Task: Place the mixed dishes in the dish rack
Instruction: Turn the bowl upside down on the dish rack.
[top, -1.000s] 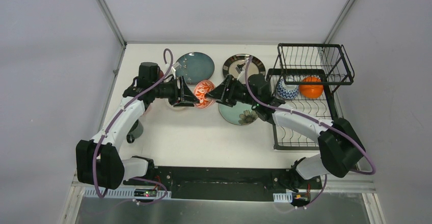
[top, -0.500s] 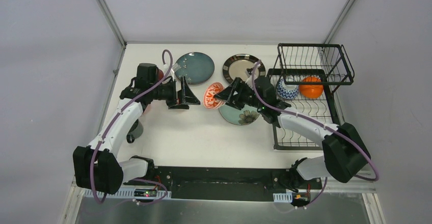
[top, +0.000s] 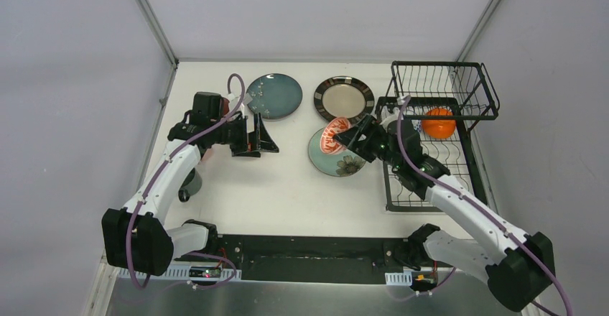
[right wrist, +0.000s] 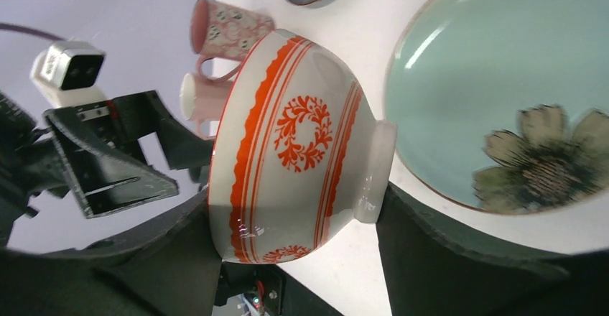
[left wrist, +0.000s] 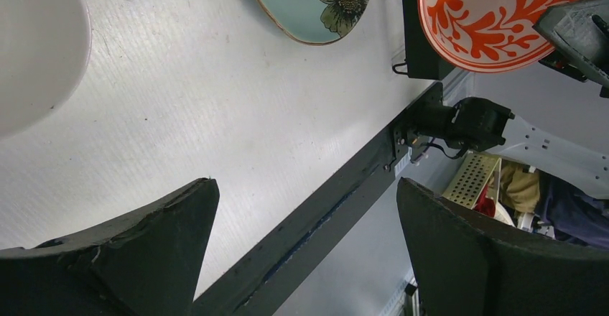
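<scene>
Left jaws: the left gripper (left wrist: 305, 194) is spread wide and gripping nothing. It hangs over the bare surface (top: 287, 194), well apart from the bowl.
Right jaws: the right gripper (right wrist: 291, 219) is clamped on the red-patterned bowl (right wrist: 294, 151), with one finger down by the rim and the other against the foot.
Bowl: it's up off the surface and tipped on its side, above the mint green flower plate (top: 337, 159). Its mouth is turned towards the left arm, and it sits just left of the dish rack (top: 459, 159).
Rack: black wire, on the right side of the surface. An orange bowl (top: 438, 123) sits in the lower tray by the front edge of the raised basket tier (top: 442, 86).
Plates: the dark teal speckled plate (top: 273, 95) and the dark-rimmed beige plate (top: 343, 99) lie flat side by side at the back. The mint one lies flat just in front of the beige.
Cups: a patterned pink cup (right wrist: 230, 25) and a paler pink cup (right wrist: 201, 97) are over by the left arm. Whether they touch, I can't tell.
</scene>
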`<action>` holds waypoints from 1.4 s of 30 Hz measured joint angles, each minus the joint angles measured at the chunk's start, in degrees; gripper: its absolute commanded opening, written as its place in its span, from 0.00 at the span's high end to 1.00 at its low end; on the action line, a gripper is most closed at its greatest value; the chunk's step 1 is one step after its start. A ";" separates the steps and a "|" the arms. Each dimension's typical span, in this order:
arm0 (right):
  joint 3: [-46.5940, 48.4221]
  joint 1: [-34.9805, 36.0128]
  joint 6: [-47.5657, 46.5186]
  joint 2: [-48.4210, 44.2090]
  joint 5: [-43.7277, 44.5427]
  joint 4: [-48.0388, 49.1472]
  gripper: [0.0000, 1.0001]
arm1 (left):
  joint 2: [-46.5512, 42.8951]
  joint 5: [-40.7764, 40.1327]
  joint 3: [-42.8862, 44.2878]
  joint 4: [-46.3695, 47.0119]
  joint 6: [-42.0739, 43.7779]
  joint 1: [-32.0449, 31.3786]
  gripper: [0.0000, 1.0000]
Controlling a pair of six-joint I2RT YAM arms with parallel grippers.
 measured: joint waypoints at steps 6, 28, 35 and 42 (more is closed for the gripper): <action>-0.74 -1.09 -0.24 -7.48 8.50 -11.50 0.57 | -0.02 -0.39 0.00 -0.48 1.05 0.00 0.01; 1.01 -3.39 0.02 -16.79 31.15 -38.16 0.58 | -1.07 -1.29 0.00 -1.70 1.46 0.00 0.01; 3.63 -5.05 0.04 -16.15 36.02 -42.32 0.59 | -1.42 -1.27 0.00 -1.70 1.62 0.00 0.01; 6.27 -9.55 -0.24 -13.75 38.91 -46.45 0.62 | -1.53 -1.27 0.00 -1.70 1.66 0.00 0.01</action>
